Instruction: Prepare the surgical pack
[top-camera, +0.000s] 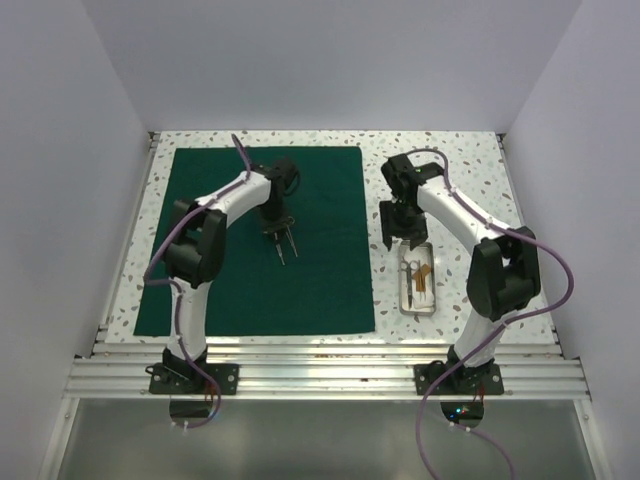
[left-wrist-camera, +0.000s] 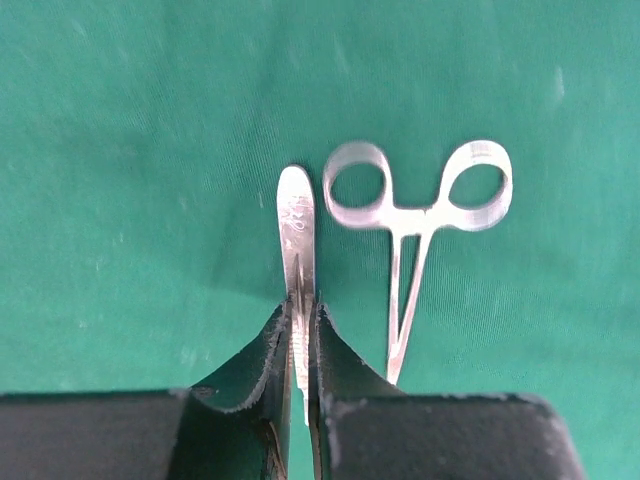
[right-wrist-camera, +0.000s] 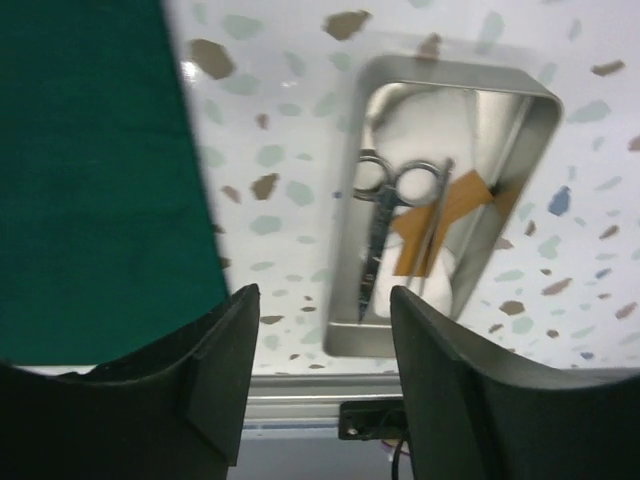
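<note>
Left half of table (top-camera: 450, 160): dark green drape (top-camera: 300, 290) spread flat, running from the far edge almost to the near edge. My left fingers (top-camera: 273, 232) are over its middle, pinched tight on a flat steel instrument (left-wrist-camera: 297, 225) whose rounded end sticks out beyond the tips. I cannot tell whether it is lifted or resting on the cloth. Just to its right, apart from it, a ring-handled clamp (left-wrist-camera: 415, 220) lies on the drape, rings pointing away from me. Right side of table, toward the near edge: small silver tray (right-wrist-camera: 545, 130) on the bare speckled top, close to the drape's right edge without touching it. Inside are ring-handled scissors (right-wrist-camera: 378, 215), a thin rod-like tool, and an orange strip (right-wrist-camera: 450, 215) on something white. My right fingers (top-camera: 398, 238) hang above the tray's far end, spread wide, gripping nothing.
</note>
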